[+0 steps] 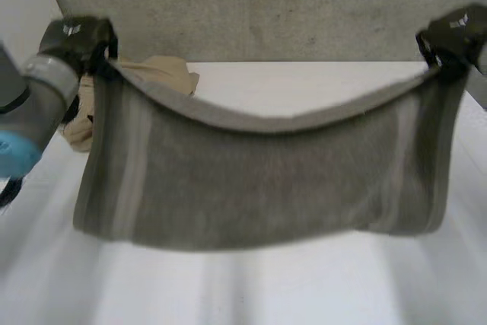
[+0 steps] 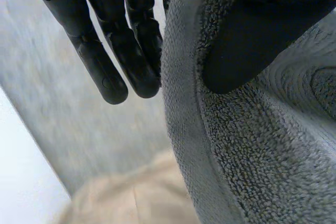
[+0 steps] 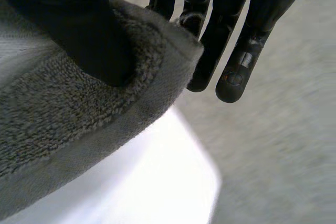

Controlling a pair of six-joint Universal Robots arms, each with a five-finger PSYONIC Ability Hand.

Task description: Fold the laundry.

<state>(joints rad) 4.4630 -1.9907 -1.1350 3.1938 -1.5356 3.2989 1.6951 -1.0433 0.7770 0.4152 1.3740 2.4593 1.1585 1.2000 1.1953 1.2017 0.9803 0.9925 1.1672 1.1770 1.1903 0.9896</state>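
Grey terry towel hangs nearest you over the white counter. Lowered slack, its sagging middle would likely land first and bunch. Its long axis runs side to side.

Left wrist: your left robot hand pinches one top corner under its thumb.

Right wrist: your right robot hand pinches the other corner close to the edge, so it could slip.

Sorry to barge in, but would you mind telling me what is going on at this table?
The robot is holding a grey towel up over the table. The left hand pinches one top corner and the right hand pinches the other, thumb against fingers. The towel sags in the middle between them and hangs down. A beige cloth lies on the table behind it, near the left hand.
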